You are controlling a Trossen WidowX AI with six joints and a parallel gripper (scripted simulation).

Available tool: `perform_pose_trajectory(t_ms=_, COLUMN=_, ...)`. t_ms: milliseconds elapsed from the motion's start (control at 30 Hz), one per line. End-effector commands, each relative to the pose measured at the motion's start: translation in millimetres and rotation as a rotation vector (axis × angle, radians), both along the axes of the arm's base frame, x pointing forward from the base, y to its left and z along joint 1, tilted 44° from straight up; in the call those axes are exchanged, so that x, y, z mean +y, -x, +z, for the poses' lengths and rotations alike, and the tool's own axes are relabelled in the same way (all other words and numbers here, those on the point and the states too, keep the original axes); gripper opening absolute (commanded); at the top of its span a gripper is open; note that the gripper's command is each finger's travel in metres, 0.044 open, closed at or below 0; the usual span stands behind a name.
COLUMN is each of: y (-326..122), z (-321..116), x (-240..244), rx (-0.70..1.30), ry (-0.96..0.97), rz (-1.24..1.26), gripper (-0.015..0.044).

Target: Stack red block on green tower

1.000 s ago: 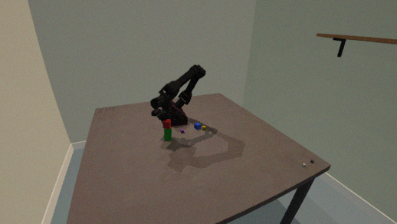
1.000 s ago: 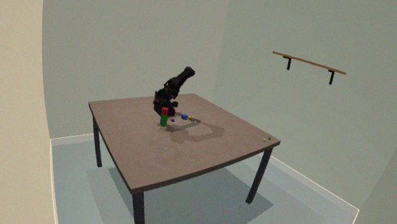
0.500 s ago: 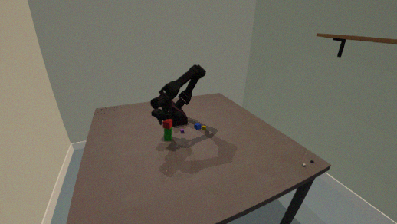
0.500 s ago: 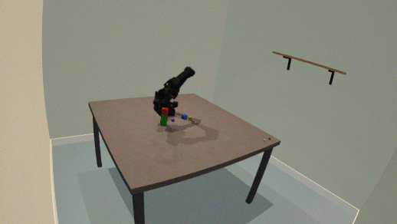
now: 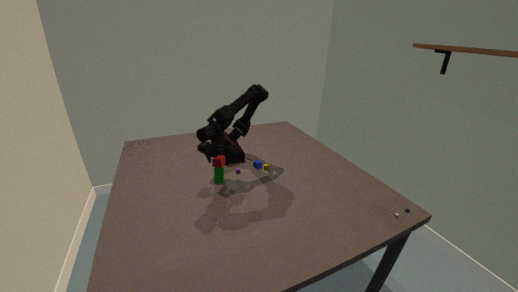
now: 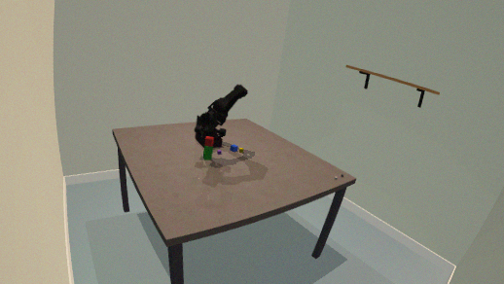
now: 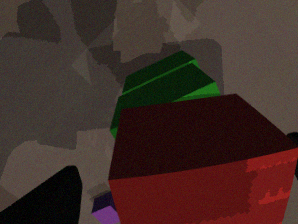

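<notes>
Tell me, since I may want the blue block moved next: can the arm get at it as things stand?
Probably yes. The blue block sits in the open on the table near the arm's base, only a yellow block beside it, and the tool is open, holding nothing.

Red block (image 5: 218, 161) atop green tower (image 5: 219, 175); blue cube (image 5: 258, 164), yellow cube (image 5: 266, 166), purple cube (image 5: 237, 171); brown table (image 5: 300, 210); black arm (image 5: 235, 117).
</notes>
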State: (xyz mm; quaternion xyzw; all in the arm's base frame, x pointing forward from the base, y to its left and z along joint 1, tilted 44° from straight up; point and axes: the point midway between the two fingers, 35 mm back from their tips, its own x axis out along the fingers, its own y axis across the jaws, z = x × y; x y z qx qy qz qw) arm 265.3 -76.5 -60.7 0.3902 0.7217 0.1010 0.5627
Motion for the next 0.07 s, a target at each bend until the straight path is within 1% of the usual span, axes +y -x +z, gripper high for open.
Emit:
perform_pose_trajectory(t_ms=0, y=0.0, z=0.1, x=-0.1, rx=0.0, ry=0.0, rz=0.0, gripper=0.044)
perform_pose_trajectory(t_ms=33, y=0.0, z=0.1, x=-0.1, rx=0.0, ry=0.0, rz=0.0, gripper=0.044)
